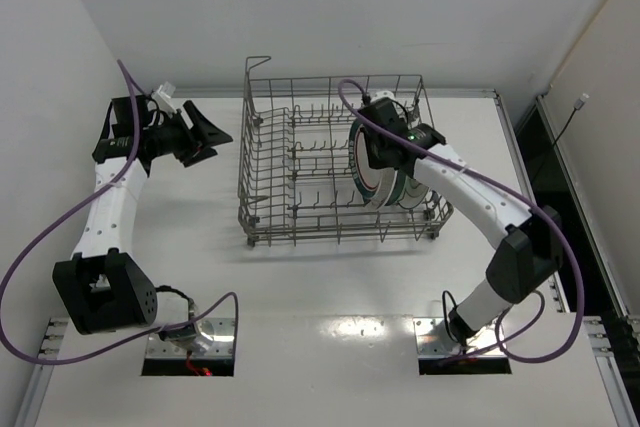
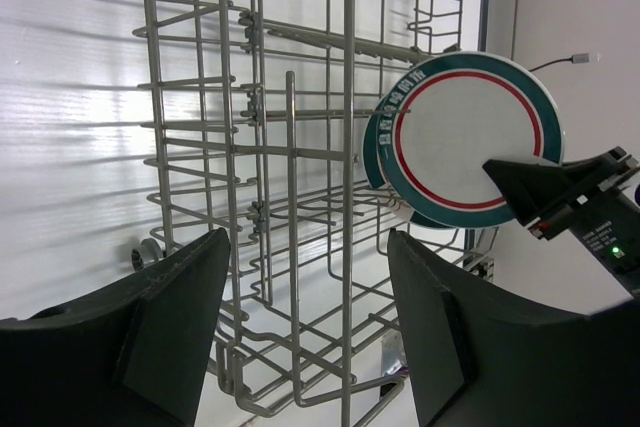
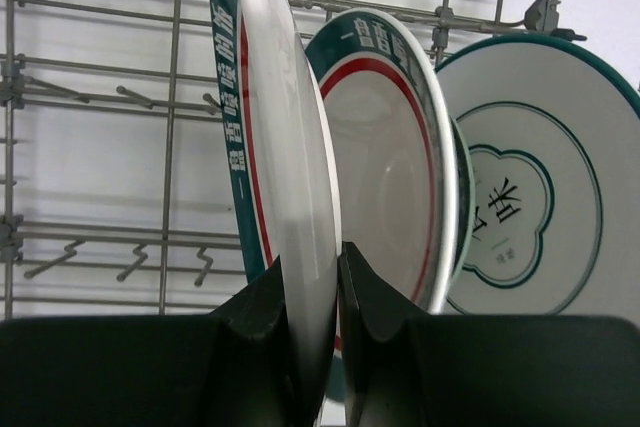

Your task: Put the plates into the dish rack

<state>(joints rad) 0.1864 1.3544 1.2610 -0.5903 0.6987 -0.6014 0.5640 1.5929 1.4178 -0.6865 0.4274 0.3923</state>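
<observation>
**Third plate going into the rack**

My right gripper [image 3: 312, 282] pinches a banded plate [image 3: 285, 137] by its rim. The plate is upright inside the rack [image 1: 262, 147], at the right end, just beside a second banded plate [image 3: 385, 157] and a ringed plate [image 3: 545, 187] standing there. I judge this the seating step. Next I need to lower it between tines, then release. I cannot tell if its edge rests yet. The left gripper [image 1: 200, 134] hangs wide and empty, left of the rack. The table [image 1: 320, 287] is white, and the walls [image 1: 330, 7] are plain white.
</observation>
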